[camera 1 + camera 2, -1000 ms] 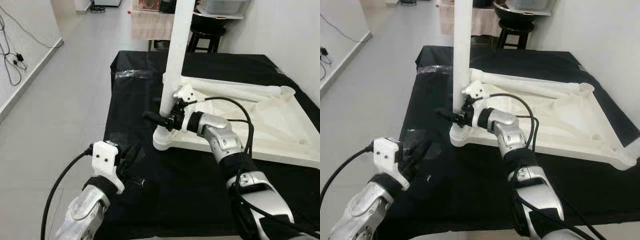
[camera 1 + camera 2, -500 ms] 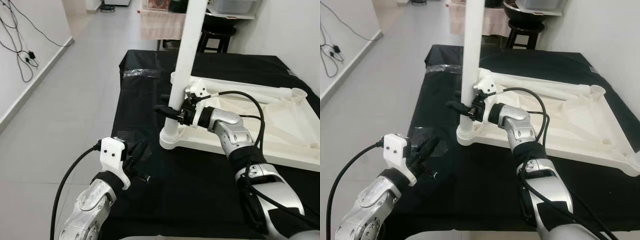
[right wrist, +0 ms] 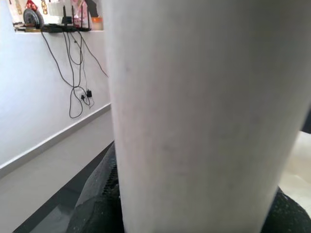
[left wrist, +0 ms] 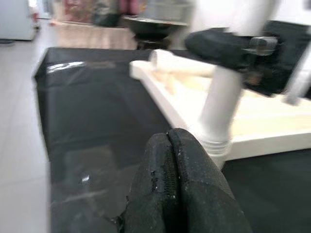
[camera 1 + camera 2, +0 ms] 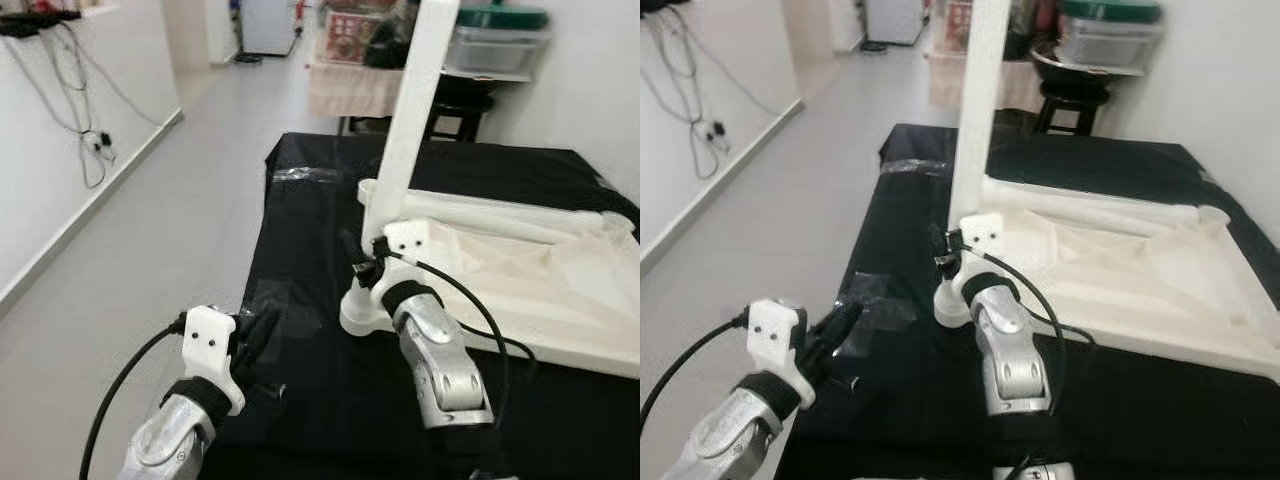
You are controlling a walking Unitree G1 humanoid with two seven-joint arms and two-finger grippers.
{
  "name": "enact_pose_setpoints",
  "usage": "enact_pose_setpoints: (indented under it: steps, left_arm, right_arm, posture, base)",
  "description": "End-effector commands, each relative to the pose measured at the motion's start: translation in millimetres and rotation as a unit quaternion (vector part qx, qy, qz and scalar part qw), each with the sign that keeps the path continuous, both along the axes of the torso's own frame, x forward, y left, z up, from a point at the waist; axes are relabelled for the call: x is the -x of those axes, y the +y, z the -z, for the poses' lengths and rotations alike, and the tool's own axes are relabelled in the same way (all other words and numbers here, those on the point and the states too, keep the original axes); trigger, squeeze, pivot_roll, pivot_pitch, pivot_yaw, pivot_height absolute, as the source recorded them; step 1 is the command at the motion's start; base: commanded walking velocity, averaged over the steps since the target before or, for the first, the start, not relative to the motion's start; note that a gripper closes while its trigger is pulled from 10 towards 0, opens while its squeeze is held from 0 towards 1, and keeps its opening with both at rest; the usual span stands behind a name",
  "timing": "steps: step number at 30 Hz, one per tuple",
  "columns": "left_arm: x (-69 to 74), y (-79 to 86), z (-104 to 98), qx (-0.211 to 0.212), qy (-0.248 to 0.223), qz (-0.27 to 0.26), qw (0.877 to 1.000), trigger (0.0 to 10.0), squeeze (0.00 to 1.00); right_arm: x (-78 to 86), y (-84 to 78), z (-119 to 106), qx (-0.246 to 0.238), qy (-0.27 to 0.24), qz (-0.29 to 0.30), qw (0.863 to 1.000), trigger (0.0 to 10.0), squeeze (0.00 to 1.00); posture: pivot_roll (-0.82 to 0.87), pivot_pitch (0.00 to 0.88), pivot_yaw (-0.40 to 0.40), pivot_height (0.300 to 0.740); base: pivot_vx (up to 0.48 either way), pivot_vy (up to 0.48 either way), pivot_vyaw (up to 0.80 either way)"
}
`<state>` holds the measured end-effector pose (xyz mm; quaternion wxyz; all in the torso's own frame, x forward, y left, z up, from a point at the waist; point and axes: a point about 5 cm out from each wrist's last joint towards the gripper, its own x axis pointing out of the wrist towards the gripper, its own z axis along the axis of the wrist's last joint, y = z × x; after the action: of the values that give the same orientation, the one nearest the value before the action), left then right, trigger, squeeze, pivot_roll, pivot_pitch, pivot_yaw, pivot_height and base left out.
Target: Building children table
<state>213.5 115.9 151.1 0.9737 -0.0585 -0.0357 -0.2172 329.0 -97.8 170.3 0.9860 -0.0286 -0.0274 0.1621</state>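
In the head views, one white leg is seen upright in the near corner of the upturned table top, clasped by the right gripper; other corners appear legless. The left gripper is shown pressed together above the black cloth

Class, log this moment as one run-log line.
right gripper: shut on table leg | left gripper: shut, idle | tabletop: upside down

Nothing is reading as words from where I'm standing: no label, brand, number or sign is showing clearly on anything in the room.
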Motion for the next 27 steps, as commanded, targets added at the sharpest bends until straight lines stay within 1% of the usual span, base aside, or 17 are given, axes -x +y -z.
enact_pose_setpoints:
  steps: [1, 2, 3, 5, 6, 7, 9, 10, 11, 12, 14, 16, 17, 20, 23, 24, 27]
  left_arm:
    - [2.0, -0.9, -1, -0.014, 0.001, 0.009, 1.0, 10.0, 0.0]
    - [0.8, 0.5, -3, -0.017, -0.002, 0.011, 1.0, 10.0, 0.0]
    - [-0.2, 0.7, -5, -0.023, -0.002, 0.016, 1.0, 10.0, 0.0]
    - [-0.9, 0.6, -5, -0.026, -0.001, 0.019, 0.999, 10.0, 0.0]
    - [0.1, 0.1, -4, -0.027, 0.006, 0.024, 0.999, 10.0, 0.0]
    - [0.1, 0.1, -4, -0.027, 0.006, 0.024, 0.999, 10.0, 0.0]
    - [1.9, -0.1, -1, -0.033, 0.011, 0.027, 0.999, 10.0, 0.0]
    - [3.9, 0.0, 2, -0.034, 0.021, 0.029, 0.999, 10.0, 0.0]
    - [5.4, -0.3, 5, -0.035, 0.027, 0.03, 0.999, 10.0, 0.0]
    - [5.4, -0.3, 5, -0.035, 0.027, 0.03, 0.999, 10.0, 0.0]
    - [3.5, -2.4, 9, -0.04, 0.026, 0.032, 0.998, 10.0, 0.0]
    - [0.1, -4.4, 10, -0.039, 0.019, 0.033, 0.999, 10.0, 0.0]
    - [-0.6, -5.1, 10, -0.039, 0.016, 0.035, 0.999, 10.0, 0.0]
    - [-1.4, -5.5, 9, -0.039, 0.017, 0.036, 0.998, 10.0, 0.0]
    - [-2.3, -6.7, 10, -0.05, 0.012, 0.037, 0.998, 10.0, 0.0]
    - [-3.3, -7.3, 10, -0.053, 0.008, 0.035, 0.998, 10.0, 0.0]
    - [-6.5, -7.3, 11, -0.048, 0.004, 0.024, 0.999, 10.0, 0.0]
  right_arm:
    - [-1.1, -10.1, 33, 0.051, 0.07, 0.027, 0.996, 10.0, 0.0]
    - [-6.4, -9.9, 29, 0.049, 0.067, 0.023, 0.996, 10.0, 0.0]
    - [-13.0, -8.9, 22, 0.038, 0.053, 0.002, 0.998, 10.0, 0.84]
    - [-14.8, -7.4, 16, 0.027, 0.045, -0.005, 0.999, 10.0, 0.84]
    - [-18.4, -4.7, 8, 0.019, 0.036, -0.032, 0.999, 10.0, 1.0]
    - [-18.4, -4.7, 8, 0.019, 0.036, -0.032, 0.999, 10.0, 1.0]
    - [-21.3, -1.9, -1, 0.015, 0.023, -0.062, 0.998, 10.0, 1.0]
    - [-22.4, -1.3, -10, 0.011, 0.008, -0.098, 0.995, 10.0, 1.0]
    - [-22.6, -2.0, -19, 0.027, -0.012, -0.155, 0.987, 10.0, 0.0]
    - [-22.6, -2.0, -19, 0.027, -0.012, -0.155, 0.987, 10.0, 0.0]
    - [-19.1, -4.3, -25, 0.068, -0.026, -0.279, 0.958, 10.0, 0.0]
    - [-21.6, -6.3, -26, 0.09, -0.016, -0.345, 0.934, 10.0, 0.0]
    - [-24.2, -6.9, -29, 0.092, -0.014, -0.355, 0.93, 10.0, 0.0]
    - [-30.2, -8.0, -33, 0.074, -0.006, -0.37, 0.926, 10.0, 0.0]
    - [-35.0, -9.4, -35, 0.072, 0.001, -0.378, 0.923, 10.0, 0.0]
    - [-36.1, -9.6, -35, 0.072, 0.003, -0.381, 0.922, 0.0, 0.0]
    - [-38.3, -9.8, -36, 0.066, 0.005, -0.385, 0.921, 0.0, 0.0]
  posture:
    - [0.06, 0.129, -0.019, 0.74]
    - [0.05, 0.135, -0.006, 0.74]
    - [0.05, 0.139, -0.001, 0.74]
    - [0.05, 0.139, 0.0, 0.74]
    - [0.05, 0.135, 0.002, 0.74]
    - [0.05, 0.135, 0.002, 0.74]
    - [0.06, 0.133, 0.002, 0.74]
    - [0.06, 0.127, 0.006, 0.74]
    - [0.06, 0.121, 0.006, 0.74]
    - [0.06, 0.121, 0.006, 0.74]
    - [0.07, 0.12, 0.002, 0.74]
    - [0.06, 0.119, -0.001, 0.74]
    - [0.06, 0.119, -0.001, 0.74]
    - [0.08, 0.122, -0.01, 0.74]
    - [0.08, 0.124, -0.021, 0.74]
    - [0.08, 0.123, -0.025, 0.74]
    - [0.05, 0.129, -0.024, 0.74]
  base:
    - [0.0, 0.0, 0.0]
    - [0.0, 0.0, 0.0]
    - [0.0, 0.0, 0.0]
    - [0.0, 0.0, 0.0]
    - [0.0, 0.0, 0.0]
    - [0.0, 0.0, 0.0]
    - [0.0, 0.0, 0.0]
    - [0.0, 0.0, 0.0]
    - [0.0, 0.0, 0.0]
    - [0.0, 0.0, 0.0]
    - [0.0, 0.0, 0.0]
    - [0.0, 0.0, 0.0]
    - [0.0, 0.0, 0.0]
    - [0.0, 0.0, 0.0]
    - [0.0, 0.0, 0.0]
    - [0.0, 0.0, 0.0]
    - [0.0, 0.0, 0.0]
